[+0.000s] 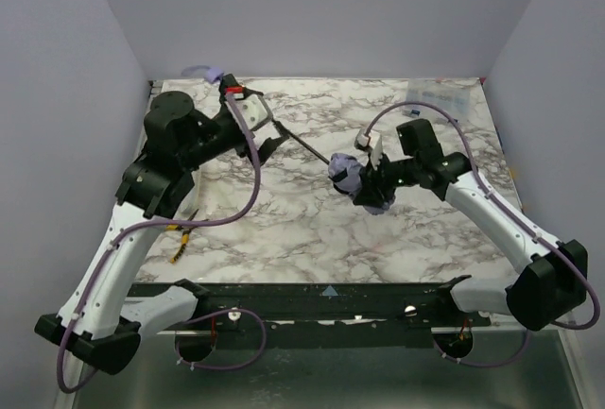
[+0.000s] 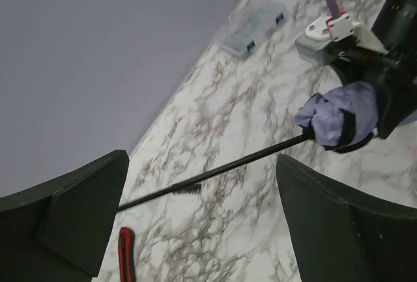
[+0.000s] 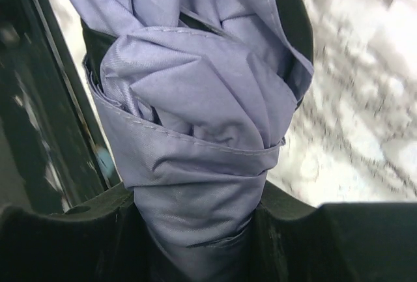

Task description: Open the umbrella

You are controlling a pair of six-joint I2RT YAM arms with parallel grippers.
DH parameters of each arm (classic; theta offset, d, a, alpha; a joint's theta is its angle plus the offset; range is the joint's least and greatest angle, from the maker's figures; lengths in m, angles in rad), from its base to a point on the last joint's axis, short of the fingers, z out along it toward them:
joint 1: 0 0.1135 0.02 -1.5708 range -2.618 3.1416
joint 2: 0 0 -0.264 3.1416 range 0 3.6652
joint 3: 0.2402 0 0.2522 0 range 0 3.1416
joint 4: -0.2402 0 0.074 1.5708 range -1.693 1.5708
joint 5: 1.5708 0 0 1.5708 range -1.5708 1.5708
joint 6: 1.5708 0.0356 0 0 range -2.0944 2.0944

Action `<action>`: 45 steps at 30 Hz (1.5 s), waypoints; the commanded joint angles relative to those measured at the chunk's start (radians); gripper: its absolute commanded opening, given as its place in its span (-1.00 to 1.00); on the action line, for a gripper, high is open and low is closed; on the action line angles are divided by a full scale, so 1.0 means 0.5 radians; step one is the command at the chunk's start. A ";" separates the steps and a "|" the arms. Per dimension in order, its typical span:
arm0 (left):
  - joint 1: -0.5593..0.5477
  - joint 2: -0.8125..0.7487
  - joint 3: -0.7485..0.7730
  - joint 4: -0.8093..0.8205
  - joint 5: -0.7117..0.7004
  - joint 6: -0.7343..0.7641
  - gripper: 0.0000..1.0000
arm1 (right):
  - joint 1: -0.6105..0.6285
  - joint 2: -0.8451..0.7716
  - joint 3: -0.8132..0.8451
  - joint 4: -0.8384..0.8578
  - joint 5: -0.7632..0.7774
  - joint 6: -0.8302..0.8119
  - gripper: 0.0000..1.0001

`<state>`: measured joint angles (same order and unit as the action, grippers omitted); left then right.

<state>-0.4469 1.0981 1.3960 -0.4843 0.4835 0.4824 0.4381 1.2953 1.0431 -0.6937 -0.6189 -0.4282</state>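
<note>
Marble table (image 1: 284, 230), mid-task: your right gripper (image 1: 375, 185) is clamped on the umbrella (image 1: 348, 175), its two fingers (image 3: 65, 243) pressed against either side of the folded lavender canopy, just right of the table's centre. In the right wrist view, the fabric sits wrapped and creased in a tight bundle with black lining showing at its edges, and the canopy is closed. The thin black shaft (image 2: 247, 159) runs out of the bundle toward the far left of the table, drawn out long and straight. Your left gripper (image 2: 201, 165) stands wide open, with that shaft running across beyond its two dark fingertips and neither touching it. The shaft's end passes out of sight behind one finger, so you cannot make out the handle. A red-handled tool (image 2: 125, 256) lies on the marble close below the left gripper, and a clear plastic box (image 2: 251, 28) rests in the far right corner by the wall, just behind your right arm.
</note>
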 commanded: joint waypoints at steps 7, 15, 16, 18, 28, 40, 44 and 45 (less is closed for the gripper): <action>0.151 -0.149 -0.154 0.409 0.300 -1.315 0.95 | -0.021 -0.191 0.111 1.441 -0.477 1.509 -0.99; 0.049 -0.046 -0.293 1.111 0.637 -1.971 0.82 | -0.012 -0.081 0.233 1.682 -0.953 1.767 -0.78; 0.027 -0.025 -0.281 1.143 0.648 -1.994 0.82 | -0.003 -0.083 0.233 1.670 -0.962 1.752 -0.78; -0.025 0.023 -0.250 1.161 0.666 -2.008 0.82 | 0.008 -0.095 0.232 1.639 -0.972 1.722 -0.78; -0.270 0.240 -0.104 0.974 0.306 -2.024 0.78 | 0.044 -0.118 0.267 1.532 -0.936 1.577 -0.78; -0.355 0.329 -0.072 0.706 -0.182 -2.023 0.59 | 0.056 -0.193 0.198 1.516 -0.783 1.484 -0.94; -0.356 0.330 -0.093 0.847 0.004 -2.057 -0.04 | 0.056 -0.180 0.163 1.596 -0.881 1.572 -0.86; -0.355 0.319 -0.111 0.901 0.059 -2.061 -0.27 | 0.056 -0.176 0.163 1.599 -0.900 1.592 -0.80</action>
<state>-0.6243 1.2633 1.3609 -0.0963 0.4614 -0.5323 0.4591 1.2373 1.1213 0.0139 -1.0069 0.3447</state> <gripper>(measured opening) 0.619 0.441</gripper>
